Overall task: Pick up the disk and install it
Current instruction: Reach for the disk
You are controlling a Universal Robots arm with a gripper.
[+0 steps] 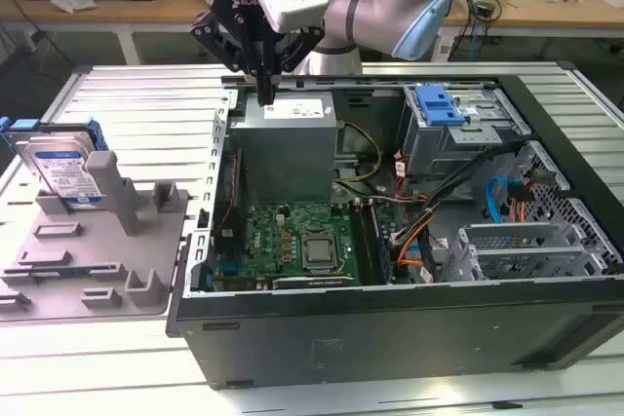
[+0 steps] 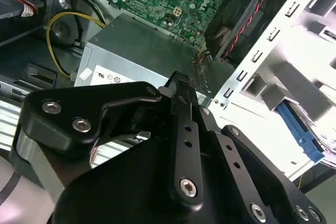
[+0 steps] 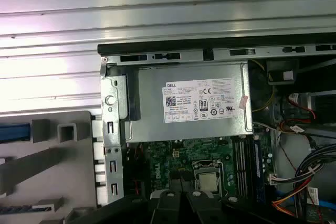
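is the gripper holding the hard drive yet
No, the hard drive stands in the grey holder at the exterior view's left, while the gripper hangs over the power supply.

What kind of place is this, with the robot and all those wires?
Probably a robot lab or workshop. A robot arm hangs over an opened computer case on a metal table, a disk sits in a grey stand, and wooden workbenches with cables stand behind.

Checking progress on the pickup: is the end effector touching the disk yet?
Apart. In the exterior view the end effector hangs over the power supply, while the disk stands in its grey holder.
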